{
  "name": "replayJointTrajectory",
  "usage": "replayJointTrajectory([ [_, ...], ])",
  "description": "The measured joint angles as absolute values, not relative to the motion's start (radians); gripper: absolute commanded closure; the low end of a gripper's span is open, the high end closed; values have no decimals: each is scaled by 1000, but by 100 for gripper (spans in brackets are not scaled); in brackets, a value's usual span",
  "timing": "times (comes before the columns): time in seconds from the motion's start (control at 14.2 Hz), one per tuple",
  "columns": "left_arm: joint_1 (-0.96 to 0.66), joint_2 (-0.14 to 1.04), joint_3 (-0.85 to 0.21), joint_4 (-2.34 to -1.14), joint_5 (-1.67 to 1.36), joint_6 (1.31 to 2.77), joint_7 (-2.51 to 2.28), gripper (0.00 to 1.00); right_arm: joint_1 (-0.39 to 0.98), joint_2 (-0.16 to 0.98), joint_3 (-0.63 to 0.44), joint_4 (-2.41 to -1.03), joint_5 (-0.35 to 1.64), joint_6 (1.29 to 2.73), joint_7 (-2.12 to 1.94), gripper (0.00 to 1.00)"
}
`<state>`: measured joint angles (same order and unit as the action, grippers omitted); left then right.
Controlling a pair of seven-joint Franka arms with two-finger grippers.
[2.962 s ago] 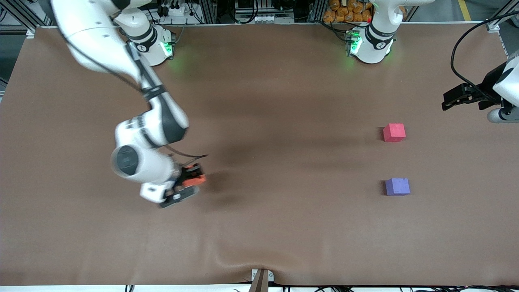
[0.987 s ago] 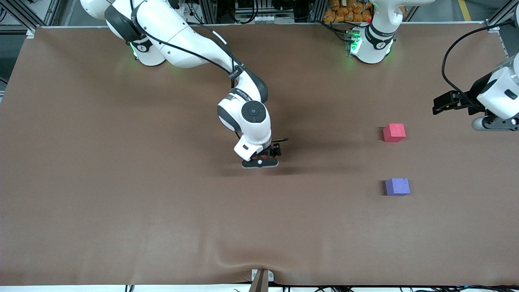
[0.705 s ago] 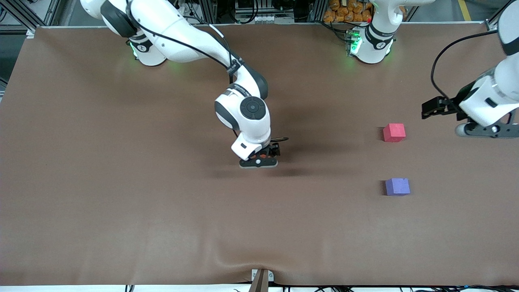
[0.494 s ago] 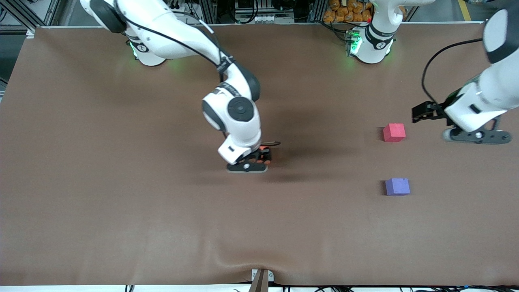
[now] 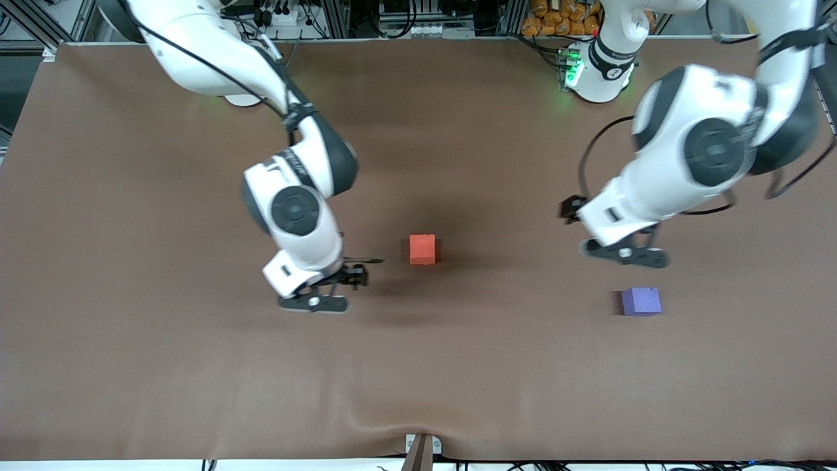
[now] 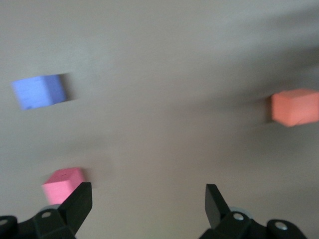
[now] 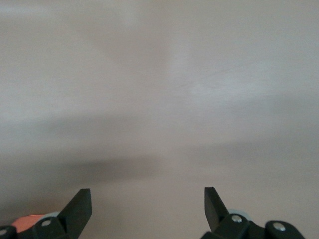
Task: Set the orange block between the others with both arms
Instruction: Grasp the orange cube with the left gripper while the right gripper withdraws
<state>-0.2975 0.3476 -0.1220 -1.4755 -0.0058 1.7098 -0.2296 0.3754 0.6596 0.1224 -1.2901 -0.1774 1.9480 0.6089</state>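
Brown table (image 5: 458,366) bearing the orange block (image 5: 422,249) mid-table, right gripper (image 5: 330,294) spread beside it; left gripper (image 5: 621,252), spread over the pinkish-red cube (image 6: 62,184), should straddle the orange block squarely before closing.

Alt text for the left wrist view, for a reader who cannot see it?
The left tool hangs open and empty over the brown table. Three small cubes sit apart on it: a pinkish-red block by one fingertip, a purple block, and the orange block.
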Motion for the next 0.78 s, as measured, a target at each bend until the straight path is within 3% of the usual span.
replayJointTrajectory([
  [0.42,-512,512,-125,-1427,-7,1880,-475,0,171,574,121,-1325,-177,1908,414,0],
  [0.78,-590,664,-123,-1407,-7,2072,-604,0,78,480,123,-1329,-123,1728,287,0],
])
